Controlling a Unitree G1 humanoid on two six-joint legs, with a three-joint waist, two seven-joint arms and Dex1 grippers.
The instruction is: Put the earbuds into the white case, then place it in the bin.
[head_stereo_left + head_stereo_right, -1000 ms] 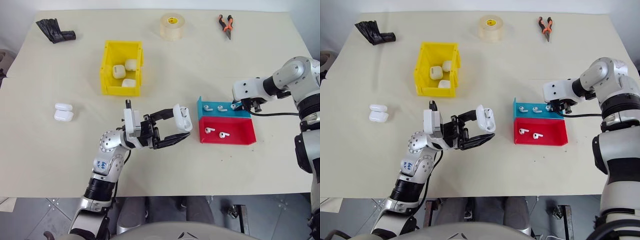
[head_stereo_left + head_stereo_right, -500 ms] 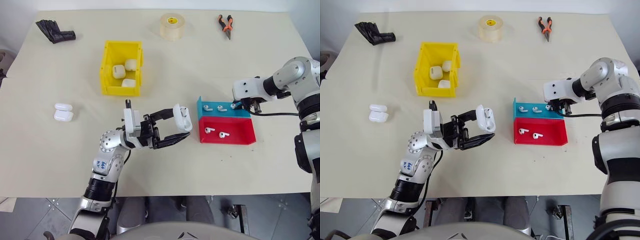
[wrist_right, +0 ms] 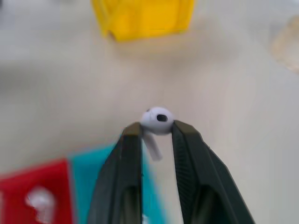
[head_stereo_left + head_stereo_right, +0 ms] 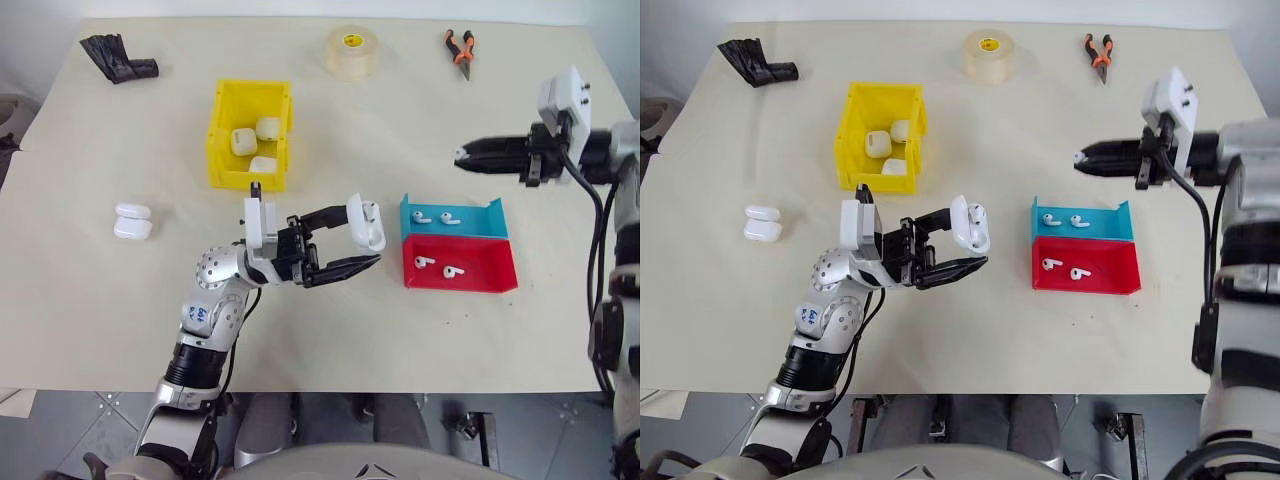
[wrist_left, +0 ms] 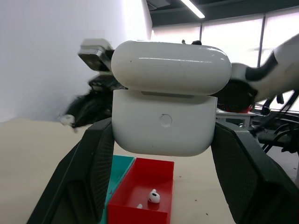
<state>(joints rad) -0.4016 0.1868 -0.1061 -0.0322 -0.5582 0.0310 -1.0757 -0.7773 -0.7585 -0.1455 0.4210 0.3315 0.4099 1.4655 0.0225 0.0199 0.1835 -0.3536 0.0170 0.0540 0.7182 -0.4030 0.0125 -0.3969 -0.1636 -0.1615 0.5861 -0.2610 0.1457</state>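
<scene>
I have the case (image 4: 366,221), lid up, clamped in my left pincer (image 4: 358,243) above the desk (image 4: 100,300), left of the trays. My right pincer (image 3: 156,128) pinches one earbud (image 3: 157,120) above the desk, beyond the blue tray (image 4: 449,220). The bin (image 4: 250,135) sits far left with three cases.

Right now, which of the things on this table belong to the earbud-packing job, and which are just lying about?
Belongs to the job:
- open white case, held in the left pincer
- earbud pinched in the right pincer
- earbuds in the blue tray and red tray
- yellow bin holding three cases
- one spare case

Lying about:
- tape roll
- pliers
- black glove
</scene>
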